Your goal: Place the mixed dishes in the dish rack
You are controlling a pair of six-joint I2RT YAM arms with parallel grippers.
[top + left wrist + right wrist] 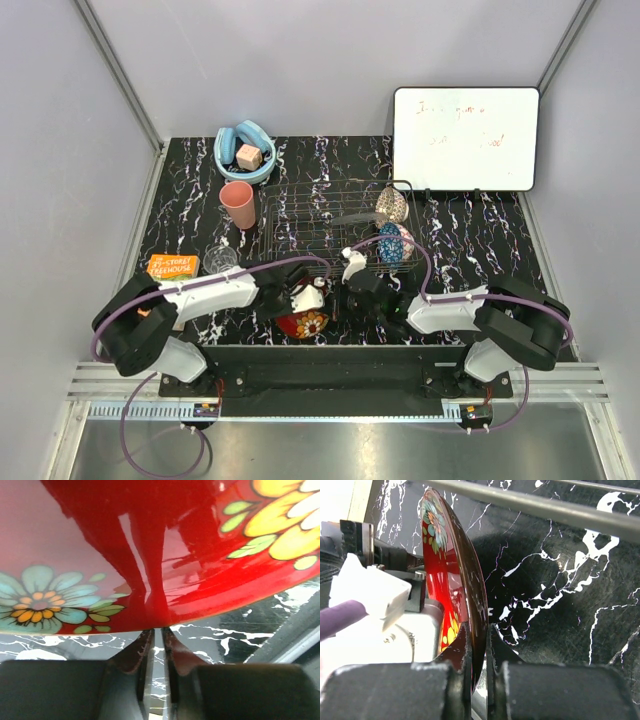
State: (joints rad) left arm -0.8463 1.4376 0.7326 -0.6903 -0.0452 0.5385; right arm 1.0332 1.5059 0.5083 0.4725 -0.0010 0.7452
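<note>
- The red bowl (306,323) is at the near edge of the table (480,230), in front of the rack (300,215) and outside it, between the two grippers.
- In the right wrist view the red bowl (451,580) stands on edge, rim upward and floral face toward the left arm.
- Right gripper (479,647): fingers clenched on the bowl wall, one finger on each face. In the top view the right gripper (345,295) reaches in from the right.
- Left gripper (156,632): fingers drawn nearly together with a thin gap between them. Their tips are at the rim of the red bowl (165,570). Whether they pinch the rim cannot be told. In the top view the left gripper (300,298) sits just above the bowl.
- Rack contents, right end: blue bowl (393,243) and speckled bowl (393,204), both on edge, the speckled one farther back.
- Pink cup (238,204): upright on the table, just beside the rack's left side.
- Tumbler (222,260): on the table, nearer than the cup, left of the rack.
- Orange card (172,266): flat on the table, just left of the tumbler.
- Blue ring (245,150) with wooden block (249,157): far left of the table, behind the cup.
- Whiteboard (465,138): propped at the far right.
</note>
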